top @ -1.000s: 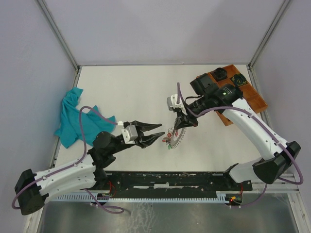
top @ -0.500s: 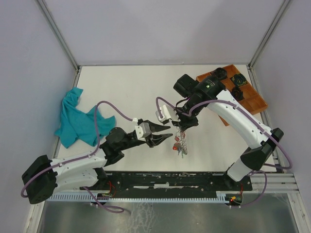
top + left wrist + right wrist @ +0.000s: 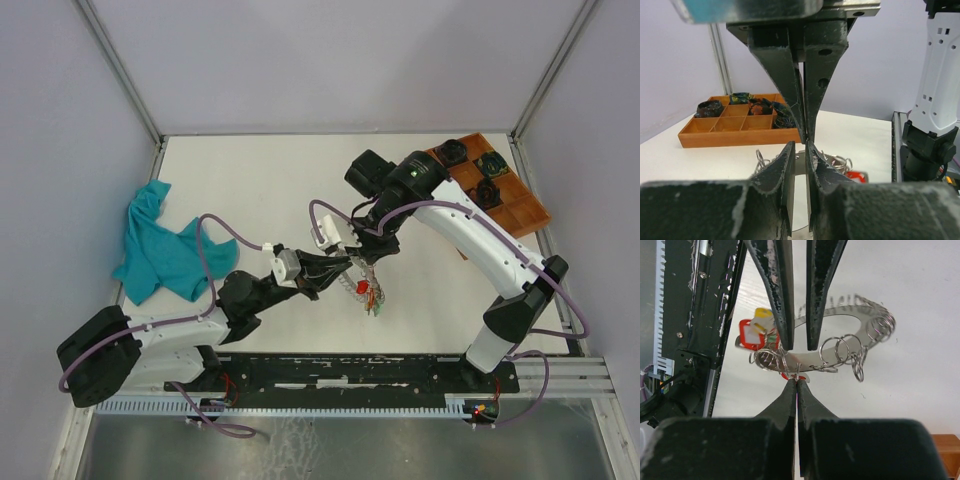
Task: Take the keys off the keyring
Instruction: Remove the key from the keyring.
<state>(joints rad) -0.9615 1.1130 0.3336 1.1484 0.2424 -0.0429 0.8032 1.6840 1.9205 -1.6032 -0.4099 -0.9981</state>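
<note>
The keyring [image 3: 840, 322] is a flat silver band with several small split rings; it hangs in the air over the table. My right gripper [image 3: 796, 381] is shut on its upper edge, and shows from above [image 3: 362, 257]. The keys [image 3: 364, 290] hang below in a bunch with red [image 3: 751, 335], yellow and green tags. My left gripper [image 3: 801, 145] is open by a narrow gap, its tips at the band [image 3: 800, 161]; I cannot tell if they touch it. It meets the ring from the left [image 3: 347, 263].
A wooden compartment tray [image 3: 512, 205] holding dark objects stands at the back right, seen also in the left wrist view [image 3: 740, 135]. A teal cloth [image 3: 160, 250] lies at the left. The black rail [image 3: 350, 372] runs along the near edge.
The right gripper has lifted the keyring off the table. The left gripper has moved right up to the ring, and its jaws have narrowed from wide open.
</note>
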